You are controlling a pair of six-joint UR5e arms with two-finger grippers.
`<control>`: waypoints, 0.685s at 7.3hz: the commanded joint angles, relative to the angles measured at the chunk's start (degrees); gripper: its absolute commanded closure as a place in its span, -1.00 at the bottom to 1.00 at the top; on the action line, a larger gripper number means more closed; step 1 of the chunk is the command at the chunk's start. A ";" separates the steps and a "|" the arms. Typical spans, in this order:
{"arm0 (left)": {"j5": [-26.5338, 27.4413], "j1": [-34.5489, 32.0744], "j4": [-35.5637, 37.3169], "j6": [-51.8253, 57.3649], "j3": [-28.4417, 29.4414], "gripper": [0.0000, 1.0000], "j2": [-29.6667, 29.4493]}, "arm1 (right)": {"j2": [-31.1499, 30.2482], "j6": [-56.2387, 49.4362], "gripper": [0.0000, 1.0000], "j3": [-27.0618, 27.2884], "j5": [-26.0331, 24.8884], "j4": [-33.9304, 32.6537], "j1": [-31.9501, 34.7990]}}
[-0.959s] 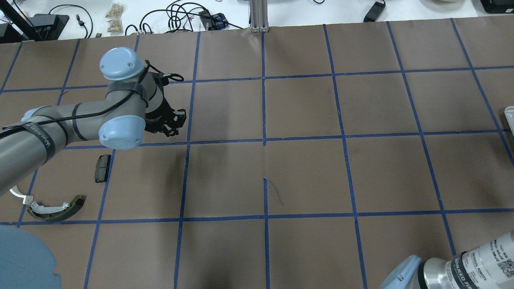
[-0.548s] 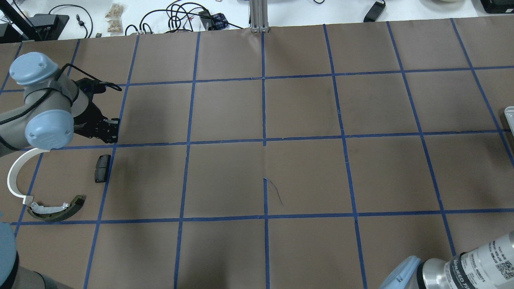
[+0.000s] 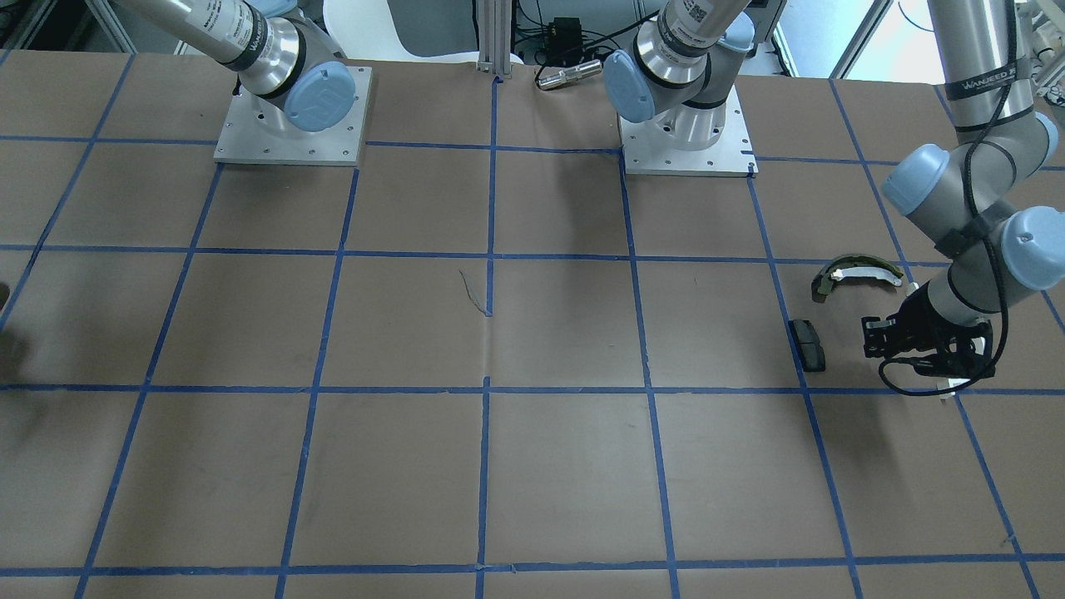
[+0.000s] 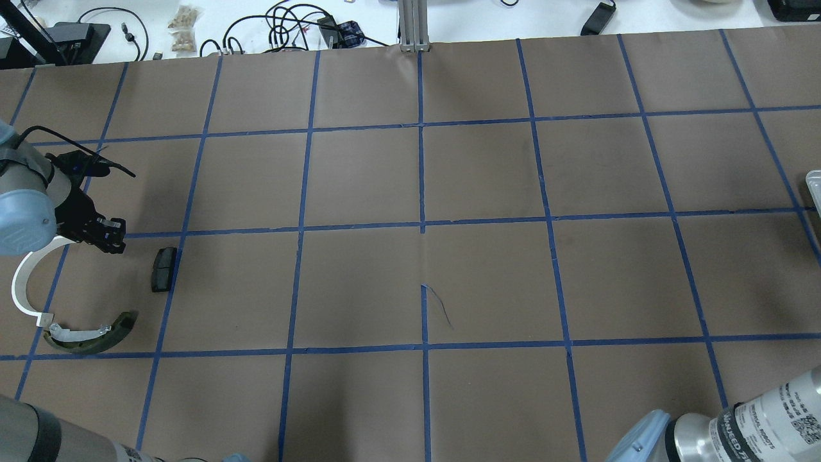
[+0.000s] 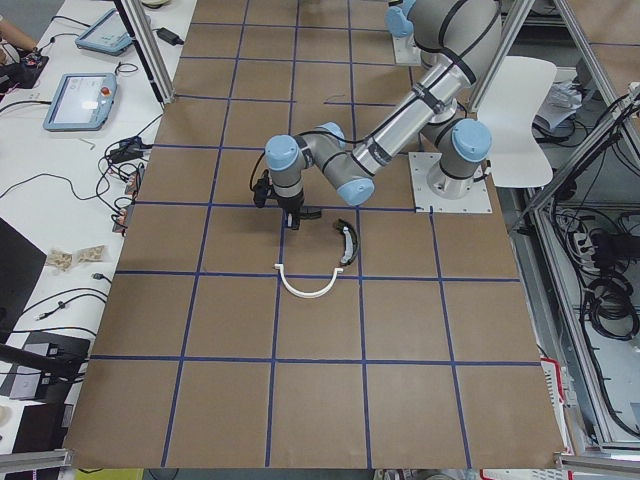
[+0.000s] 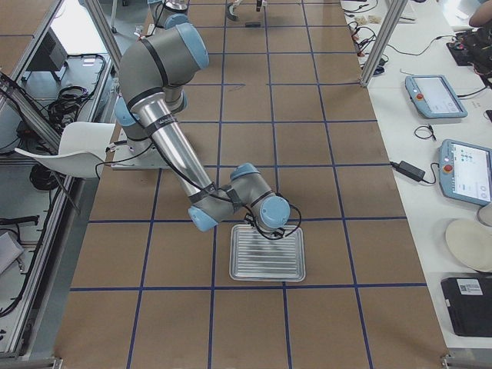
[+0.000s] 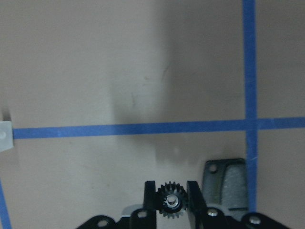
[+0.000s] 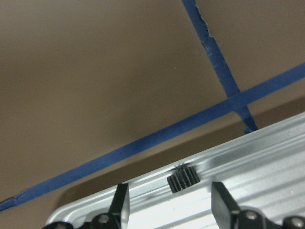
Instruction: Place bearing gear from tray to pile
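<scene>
Nearest on the left, the olive shoe (image 4: 90, 338) is seen just beside the white arc (image 4: 19, 282), with the black pad (image 4: 163, 269) slightly farther. Beyond them a bearing gear (image 7: 171, 200) is clamped in the left gripper (image 4: 110, 236) above the table (image 4: 487, 282). Far right, a second gear (image 8: 183, 178) is seen on the tray (image 8: 271, 157) beneath the spread-fingered right gripper (image 8: 171, 202).

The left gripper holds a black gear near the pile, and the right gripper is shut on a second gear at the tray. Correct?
No. The right gripper is open, not shut: the right wrist view shows its fingers apart and the second gear loose on the tray. The left gripper does hold a black gear near the pile.
</scene>
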 commanded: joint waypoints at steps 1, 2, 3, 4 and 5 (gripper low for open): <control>0.23 0.54 0.14 0.88 0.22 0.40 -0.64 | 0.59 0.07 -0.31 -0.02 0.58 -0.82 0.51; 0.14 0.54 0.05 0.80 0.31 -0.99 -0.64 | 0.68 -0.02 -0.31 -0.02 0.67 -1.00 0.51; 0.23 0.54 -0.04 0.71 0.49 -1.00 -0.47 | 0.68 0.07 -0.12 -0.02 0.67 -1.00 0.51; 0.23 0.54 -0.30 0.71 0.66 -1.00 -0.38 | 0.68 0.16 0.47 -0.10 0.67 -1.00 0.51; 0.32 0.54 -0.47 0.62 0.66 -1.00 0.06 | 0.59 0.16 0.88 -0.10 0.41 -1.00 0.51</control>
